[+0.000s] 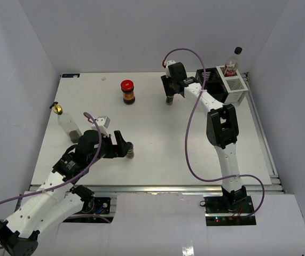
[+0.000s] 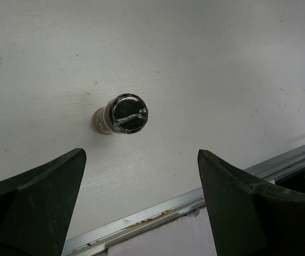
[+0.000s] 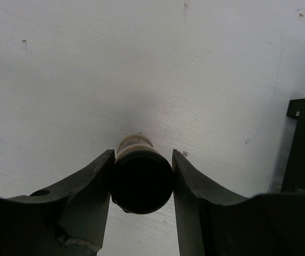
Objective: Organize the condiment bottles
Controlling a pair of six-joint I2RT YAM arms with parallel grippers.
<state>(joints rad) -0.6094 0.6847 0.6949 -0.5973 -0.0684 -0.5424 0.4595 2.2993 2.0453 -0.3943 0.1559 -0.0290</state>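
The right gripper (image 3: 142, 157) pinched the black cap of a spice shaker (image 3: 141, 184) upright on the table (image 1: 157, 133) near the wire rack (image 1: 232, 88) — light, rigid, probably slick, safer gripped at the body; the left gripper (image 2: 141, 154) gaped wide above the other shaker (image 2: 126, 113)

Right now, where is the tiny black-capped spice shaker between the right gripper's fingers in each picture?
Top external: the tiny black-capped spice shaker stands upper middle, under the right gripper, left of the black wire rack.
Right wrist: bottom centre, pinched between the fingers; the rack is at the right edge.
Left wrist: not in it; that is the other black-capped shaker.
Shared landmark: the black wire rack.
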